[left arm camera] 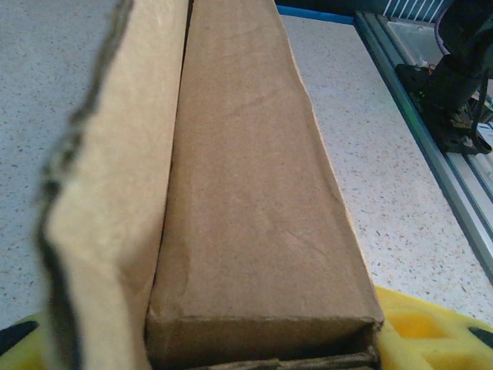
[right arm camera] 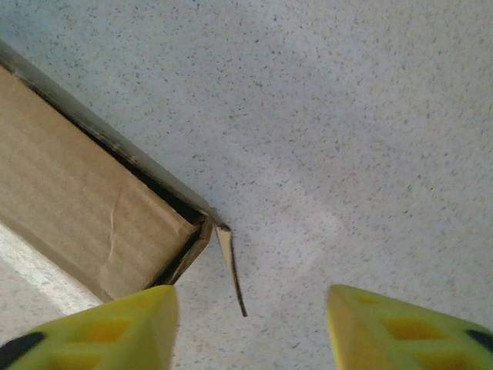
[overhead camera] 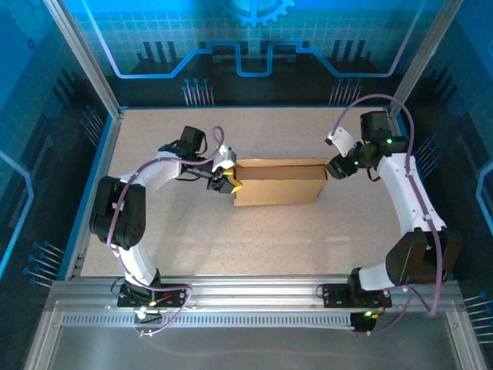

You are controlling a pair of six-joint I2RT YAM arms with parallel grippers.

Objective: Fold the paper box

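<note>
Paper box [overhead camera: 277, 183] on table [overhead camera: 192, 239]
Left gripper [overhead camera: 227, 183] clamped on box end; right gripper [right arm camera: 248, 297] half-open, empty, beside loose corner flap [right arm camera: 229, 266]

Speckled off-white bench [overhead camera: 192, 231] fills the centre of the top view, bordered at its left edge by a blue strip [overhead camera: 92, 185]. A grooved aluminium rail [overhead camera: 246, 291] spans the lower part of the frame. Slanting metal left post [overhead camera: 79, 46] and right post [overhead camera: 427, 46] rise at the upper corners. The blue back panel [overhead camera: 154, 31] carries a line pattern, with a gear emblem [overhead camera: 254, 9] at top centre.
</note>
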